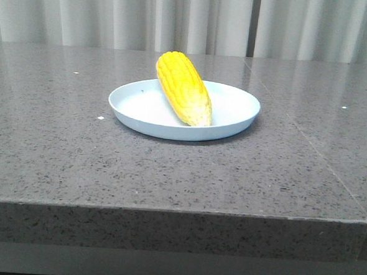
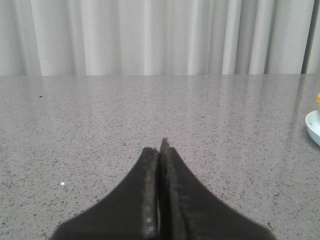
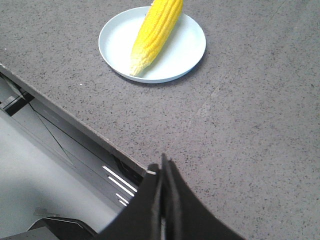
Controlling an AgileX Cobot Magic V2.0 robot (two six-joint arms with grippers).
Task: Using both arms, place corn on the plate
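The corn [image 1: 183, 87] lies in the plate [image 1: 234, 125], a bright yellow cob with neat rows of kernels. Its paler tapered tip rests on the plate's floor on the side nearest the worktop's front edge, and its thick end leans up over the plate's far rim, so the cob sits tilted rather than flat. From my right wrist camera the corn [image 3: 156, 32] runs across the middle of the plate [image 3: 186, 55], with the thick end passing beyond the rim.

The plate is round, shallow and pale blue-white, with a low raised rim. It stands on the grey speckled stone worktop [image 1: 169, 174], about midway between the left and right edges and somewhat back from the front edge. My left wrist camera catches only a sliver of the plate [image 2: 313, 126] at the border of its view, with a speck of yellow above it.

My left hand [image 2: 161, 150] holds nothing; its two black fingers are pressed together, low over bare worktop, well apart from the plate. My right hand [image 3: 163, 167] is likewise closed and holds nothing, fingers together, hanging above the worktop's front edge, well apart from the plate.

Pale pleated curtains [image 1: 191, 19] hang behind the worktop's far edge.
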